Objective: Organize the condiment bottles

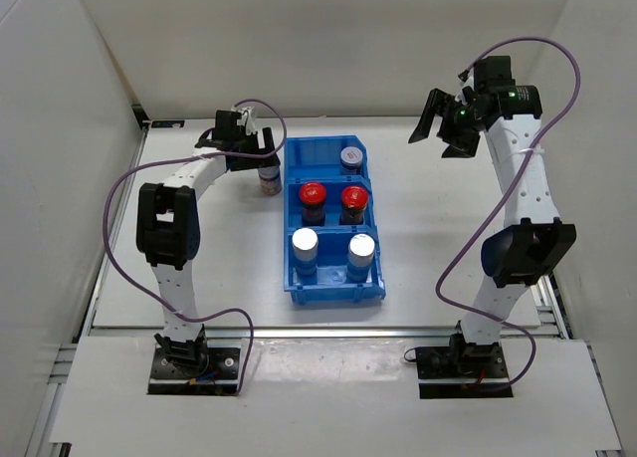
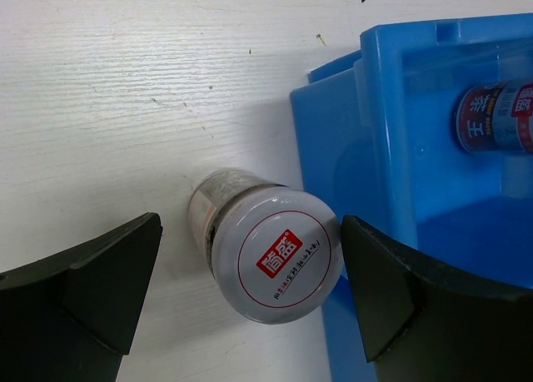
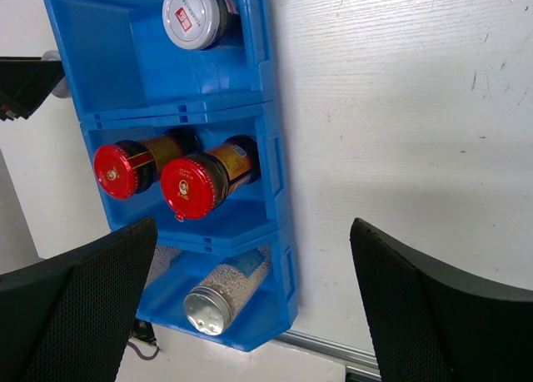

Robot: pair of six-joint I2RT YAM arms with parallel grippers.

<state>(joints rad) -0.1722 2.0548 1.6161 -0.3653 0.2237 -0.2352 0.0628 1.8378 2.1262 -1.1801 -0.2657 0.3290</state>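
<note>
A blue bin stands mid-table. Its far compartment holds one grey-lidded bottle, the middle one two red-capped bottles, the near one two silver-topped bottles. A second grey-lidded bottle stands on the table against the bin's left wall. My left gripper is open and straddles this bottle. Its right finger is at the lid's edge and its left finger is apart. My right gripper is open, empty and raised at the far right.
White walls close in the table at the left, back and right. A metal rail runs along the near edge. The bin wall is tight beside the left gripper's right finger. Purple cables loop from both arms.
</note>
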